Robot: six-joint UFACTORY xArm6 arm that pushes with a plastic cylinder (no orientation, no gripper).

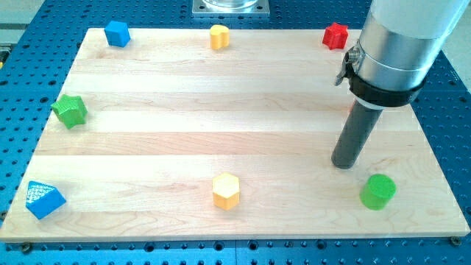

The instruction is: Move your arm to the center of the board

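My tip (343, 164) rests on the wooden board (221, 110) at the view's right, a little above and left of the green cylinder (378, 191). The yellow hexagon block (226, 191) lies well to the tip's left near the view's bottom. The red star block (335, 35) sits at the view's top right, above the tip. The yellow heart-like block (218, 36) is at the top middle. The blue block (117, 33) is at the top left, the green star block (71, 110) at the left edge, and the blue triangular block (43, 199) at the bottom left.
The arm's silver body (401, 44) with its black collar hangs over the board's right side. A blue perforated table (449, 110) surrounds the board. A metal mount (231, 6) sits beyond the top edge.
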